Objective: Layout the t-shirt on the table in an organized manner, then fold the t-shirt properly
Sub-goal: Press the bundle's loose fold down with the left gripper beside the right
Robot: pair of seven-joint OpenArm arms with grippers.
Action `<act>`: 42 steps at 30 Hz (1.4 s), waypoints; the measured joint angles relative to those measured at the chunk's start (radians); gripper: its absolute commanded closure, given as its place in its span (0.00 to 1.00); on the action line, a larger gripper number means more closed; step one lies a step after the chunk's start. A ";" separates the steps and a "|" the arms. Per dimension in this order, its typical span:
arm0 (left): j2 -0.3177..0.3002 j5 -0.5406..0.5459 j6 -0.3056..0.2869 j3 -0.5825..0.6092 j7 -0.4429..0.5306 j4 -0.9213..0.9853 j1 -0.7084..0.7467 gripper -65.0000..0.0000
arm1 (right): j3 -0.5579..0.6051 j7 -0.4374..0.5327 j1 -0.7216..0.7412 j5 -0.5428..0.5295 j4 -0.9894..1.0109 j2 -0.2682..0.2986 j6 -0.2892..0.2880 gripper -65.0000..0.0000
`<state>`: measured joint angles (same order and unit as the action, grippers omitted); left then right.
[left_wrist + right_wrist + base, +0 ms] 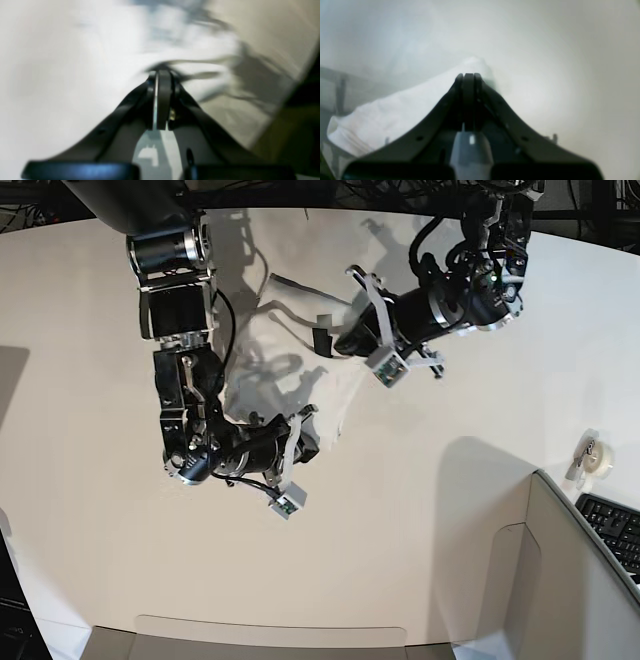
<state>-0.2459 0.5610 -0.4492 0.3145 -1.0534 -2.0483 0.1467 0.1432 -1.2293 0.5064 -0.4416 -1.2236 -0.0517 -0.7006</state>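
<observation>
The white t-shirt hangs crumpled between my two grippers above the white table. In the base view the left gripper is shut on the shirt's upper part. The right gripper is shut on its lower edge. The left wrist view is blurred: the left gripper is shut, with white cloth pinched between its pads and t-shirt folds beyond the tips. In the right wrist view the right gripper is shut on a ridge of the t-shirt, which trails off to the left.
A roll of tape lies near the table's right edge. A black keyboard sits behind a grey partition panel at the lower right. The table's dark edge shows at the right of the left wrist view.
</observation>
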 measured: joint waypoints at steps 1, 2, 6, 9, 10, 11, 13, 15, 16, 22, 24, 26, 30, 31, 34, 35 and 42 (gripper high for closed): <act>0.000 0.000 0.000 0.034 0.000 0.004 -0.002 1.00 | -0.001 0.007 0.009 -0.003 0.017 -0.005 0.000 1.00; 0.000 -0.001 0.000 0.066 -0.001 0.008 -0.003 1.00 | -0.001 0.008 0.021 -0.005 0.029 -0.010 0.000 1.00; 0.039 -0.002 0.000 0.119 -0.008 0.040 -0.002 1.00 | -0.003 0.012 0.045 -0.002 0.049 -0.019 0.000 1.00; 0.061 0.002 -0.001 0.125 0.005 0.085 0.000 1.00 | -0.003 0.011 0.045 -0.002 0.071 -0.023 0.000 1.00; 0.066 0.000 0.000 0.125 0.004 0.107 0.000 1.00 | -0.003 0.013 0.043 0.000 0.083 -0.024 0.000 1.00; 0.066 -0.001 0.000 0.125 0.004 0.131 0.000 1.00 | -0.003 0.024 0.041 0.000 0.095 -0.024 0.000 1.00; 0.066 -0.006 0.003 0.124 0.001 0.177 0.003 1.00 | -0.001 0.060 0.036 -0.002 0.126 -0.024 0.000 1.00; 0.066 -0.008 0.002 0.124 0.003 0.228 0.003 1.00 | 0.029 0.071 0.037 0.004 0.172 -0.018 0.001 1.00; 0.066 -0.009 0.003 0.124 0.003 0.248 0.003 1.00 | 0.051 0.072 0.036 0.014 0.187 -0.016 0.000 1.00; 0.014 0.002 0.000 0.123 0.005 0.279 0.000 1.00 | 0.115 0.093 -0.003 -0.002 0.186 0.013 0.002 1.00; -0.013 0.008 0.000 0.121 0.009 0.279 -0.003 1.00 | 0.117 0.106 -0.011 -0.018 0.182 0.034 0.004 1.00; -0.050 0.018 0.000 0.121 0.011 0.278 -0.011 1.00 | 0.117 0.113 -0.021 -0.031 0.168 0.060 0.005 1.00; -0.108 0.016 0.000 0.117 0.013 0.294 -0.053 1.00 | 0.114 0.085 -0.060 -0.028 0.066 0.126 0.004 1.00; -0.116 0.017 0.000 0.114 0.020 0.305 -0.058 1.00 | 0.111 0.059 -0.070 -0.027 0.035 0.144 0.004 1.00; -0.114 0.031 -0.013 0.076 0.029 0.339 -0.080 1.00 | 0.110 -0.029 -0.098 -0.016 -0.070 0.187 0.001 1.00; -0.112 0.036 -0.012 0.062 0.030 0.355 -0.089 1.00 | 0.110 -0.057 -0.114 -0.029 -0.104 0.198 0.001 1.00; -0.112 0.016 -0.003 0.049 0.019 0.395 -0.157 1.00 | 0.114 -0.121 -0.200 -0.063 -0.259 0.215 0.001 1.00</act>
<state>-0.3580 0.5774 -0.4526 0.3637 -1.0344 -1.6535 -0.0101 0.2573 -1.3502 0.3065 -0.5045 -1.4830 0.1635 -0.6994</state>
